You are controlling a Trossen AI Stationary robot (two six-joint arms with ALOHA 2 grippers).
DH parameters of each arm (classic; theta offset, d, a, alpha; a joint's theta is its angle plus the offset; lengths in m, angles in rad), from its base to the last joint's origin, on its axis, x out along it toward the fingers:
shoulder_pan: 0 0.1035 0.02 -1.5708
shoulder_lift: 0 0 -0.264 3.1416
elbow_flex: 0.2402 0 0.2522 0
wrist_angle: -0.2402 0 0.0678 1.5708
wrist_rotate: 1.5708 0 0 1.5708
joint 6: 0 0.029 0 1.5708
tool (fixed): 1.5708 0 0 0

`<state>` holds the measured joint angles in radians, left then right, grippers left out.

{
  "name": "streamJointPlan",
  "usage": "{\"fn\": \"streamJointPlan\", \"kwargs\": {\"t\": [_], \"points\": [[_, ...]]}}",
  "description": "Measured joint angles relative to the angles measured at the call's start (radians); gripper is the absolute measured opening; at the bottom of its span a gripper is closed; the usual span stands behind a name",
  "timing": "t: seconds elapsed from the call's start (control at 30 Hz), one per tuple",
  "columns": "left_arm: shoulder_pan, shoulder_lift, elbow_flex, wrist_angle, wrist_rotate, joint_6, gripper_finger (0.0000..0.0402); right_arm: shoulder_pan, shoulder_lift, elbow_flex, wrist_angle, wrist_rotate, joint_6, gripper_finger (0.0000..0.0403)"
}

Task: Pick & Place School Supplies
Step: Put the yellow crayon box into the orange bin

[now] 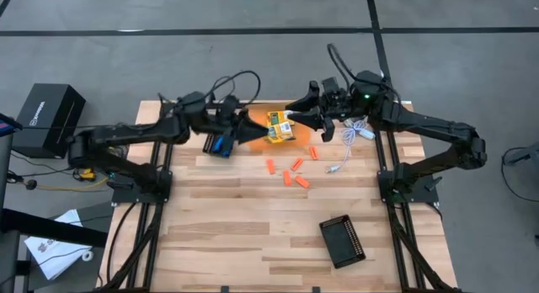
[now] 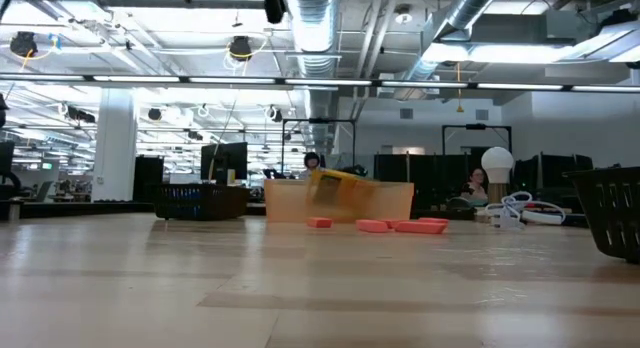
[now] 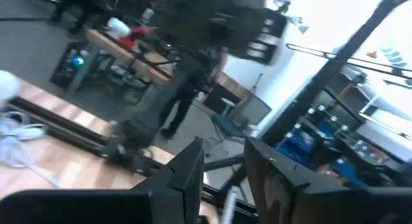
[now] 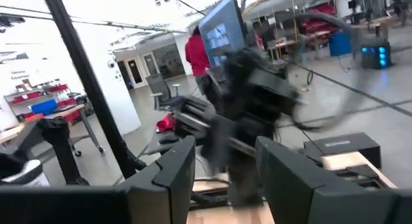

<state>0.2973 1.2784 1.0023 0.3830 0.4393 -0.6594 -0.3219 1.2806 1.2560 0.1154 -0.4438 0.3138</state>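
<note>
The crayon boxes sit near the far edge of the table, between the two claws. They look like thin card, so I think they are light and easy to crush. A soft pinch across the flat sides seems best.

The orange sticks lie loose on the wood, a bit nearer the middle. They look small, stiff and flat-sided, so grab one across its middle.

Something blue, maybe the pliers, sits under the left arm.

The left claw is just beside the boxes and the right claw is close on the other side. Each claw shows a gap between its fingers and holds nothing.
</note>
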Motion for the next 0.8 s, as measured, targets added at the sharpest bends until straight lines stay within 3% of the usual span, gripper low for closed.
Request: {"fn": "streamJointPlan", "kwargs": {"t": [0.1, 0.2, 0.27, 0.57, 0.8], "points": [[-0.070, -0.024, 0.001, -0.083, -0.110, 0.004, 0.0097, -0.023, 0.004, -0.001, -0.036, 0.000, 0.000, 0.0154], [-0.091, -0.008, 0.001, -0.300, -0.263, 0.031, 0.0084, -0.049, 0.010, 0.000, -0.070, 0.000, 0.000, 0.0154], [-0.078, 0.040, -0.002, -0.401, -0.305, 0.050, 0.0073, -0.062, 0.016, -0.002, -0.095, -0.005, 0.000, 0.0154], [0.035, 0.354, -0.002, -0.336, -0.117, 0.078, 0.0016, -0.099, 0.012, 0.000, -0.044, -0.030, 0.077, 0.0154], [0.080, 0.456, -0.003, -0.257, -0.073, 0.103, 0.0005, -0.091, 0.008, 0.000, -0.039, -0.030, 0.106, 0.0154]]}}
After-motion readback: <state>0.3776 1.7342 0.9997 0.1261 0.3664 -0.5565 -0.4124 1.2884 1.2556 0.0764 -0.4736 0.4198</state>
